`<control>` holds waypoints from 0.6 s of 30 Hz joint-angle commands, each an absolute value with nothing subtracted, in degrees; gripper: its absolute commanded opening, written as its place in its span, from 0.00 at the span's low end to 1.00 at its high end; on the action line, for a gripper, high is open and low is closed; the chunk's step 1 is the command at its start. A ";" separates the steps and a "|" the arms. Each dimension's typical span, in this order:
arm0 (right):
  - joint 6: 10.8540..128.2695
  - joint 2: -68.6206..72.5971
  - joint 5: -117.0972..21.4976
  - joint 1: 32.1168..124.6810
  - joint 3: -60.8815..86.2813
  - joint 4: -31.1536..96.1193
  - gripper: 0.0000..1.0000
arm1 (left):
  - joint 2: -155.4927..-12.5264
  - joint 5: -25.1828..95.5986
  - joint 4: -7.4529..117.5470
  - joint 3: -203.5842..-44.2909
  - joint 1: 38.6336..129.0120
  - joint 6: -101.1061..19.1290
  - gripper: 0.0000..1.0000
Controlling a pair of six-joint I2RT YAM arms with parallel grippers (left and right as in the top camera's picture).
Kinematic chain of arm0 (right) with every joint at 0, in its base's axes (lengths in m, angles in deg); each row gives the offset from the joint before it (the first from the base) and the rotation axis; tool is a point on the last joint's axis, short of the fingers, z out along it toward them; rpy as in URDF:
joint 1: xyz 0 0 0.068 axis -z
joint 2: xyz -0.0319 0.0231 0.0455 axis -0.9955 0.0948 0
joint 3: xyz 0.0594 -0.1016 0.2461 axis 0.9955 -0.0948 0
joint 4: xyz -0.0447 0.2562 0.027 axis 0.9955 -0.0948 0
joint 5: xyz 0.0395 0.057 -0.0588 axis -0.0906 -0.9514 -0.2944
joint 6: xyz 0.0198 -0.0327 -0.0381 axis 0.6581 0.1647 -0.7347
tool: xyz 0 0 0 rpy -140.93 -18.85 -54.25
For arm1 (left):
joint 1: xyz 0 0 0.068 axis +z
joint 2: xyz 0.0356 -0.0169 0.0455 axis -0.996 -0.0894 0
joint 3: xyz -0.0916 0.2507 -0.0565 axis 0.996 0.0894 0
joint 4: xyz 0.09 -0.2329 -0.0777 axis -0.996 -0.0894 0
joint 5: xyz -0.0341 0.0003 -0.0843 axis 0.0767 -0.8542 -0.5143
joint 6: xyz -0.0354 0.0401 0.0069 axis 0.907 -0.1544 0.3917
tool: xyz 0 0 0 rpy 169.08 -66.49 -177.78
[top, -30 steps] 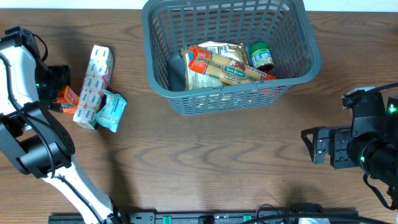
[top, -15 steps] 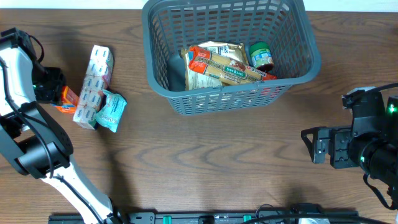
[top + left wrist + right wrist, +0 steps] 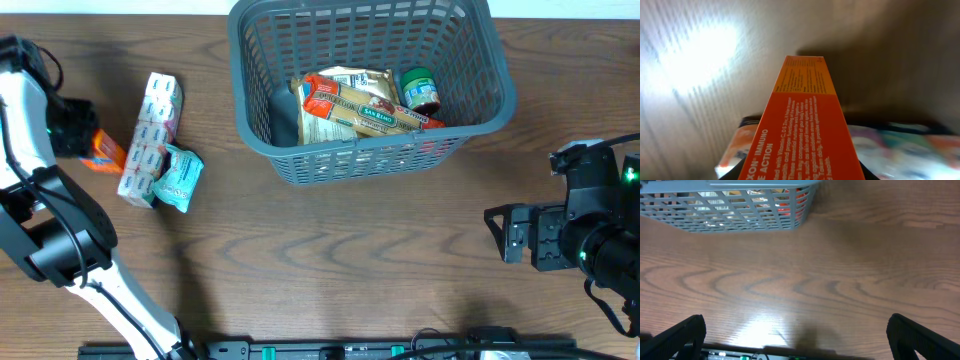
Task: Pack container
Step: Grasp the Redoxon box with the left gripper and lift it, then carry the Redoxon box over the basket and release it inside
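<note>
The grey basket was set at the far middle of the table, with a pasta packet and a green-lidded jar laid inside. The left gripper was seen pinched on an orange box near the table's left edge, just beside a white-and-blue pack and a teal pouch. The right gripper was held high over bare wood, its fingers spread wide, well apart from the basket.

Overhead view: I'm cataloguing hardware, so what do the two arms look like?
Left arm: white links, black joints, thin black cable, small green light. Right arm: bulky black housings, pale top trim, green lights; its black gripper fingers look blocky.
</note>
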State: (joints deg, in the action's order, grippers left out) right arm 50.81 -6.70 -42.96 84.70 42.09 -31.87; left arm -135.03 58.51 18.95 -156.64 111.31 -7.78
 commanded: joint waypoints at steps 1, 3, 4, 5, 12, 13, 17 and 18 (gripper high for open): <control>51.33 -6.96 -42.89 84.90 42.26 -32.01 0.99 | -132.78 58.99 18.67 -163.59 111.96 -10.62 0.19; 51.33 -6.96 -42.89 84.90 42.26 -32.01 0.99 | -131.19 58.94 18.62 -167.02 111.72 -11.71 0.19; 51.33 -6.96 -42.89 84.90 42.26 -32.01 0.99 | -130.16 58.92 18.64 -168.79 111.35 -12.35 0.19; 51.33 -6.96 -42.89 84.90 42.26 -32.01 0.99 | -129.24 58.92 18.67 -170.27 110.83 -12.96 0.19; 51.33 -6.96 -42.89 84.90 42.26 -32.01 0.99 | -120.65 58.94 23.23 -179.98 101.56 -24.91 0.19; 51.33 -6.96 -42.89 84.90 42.26 -31.98 0.99 | -119.49 58.94 24.35 -180.83 99.61 -26.68 0.19; 51.33 -6.96 -42.91 84.90 42.26 -32.01 0.99 | -114.69 58.94 28.90 -181.90 89.58 -34.68 0.18; 51.33 -6.96 -42.89 84.90 42.26 -32.01 0.99 | -113.79 58.94 29.49 -181.90 86.76 -36.54 0.19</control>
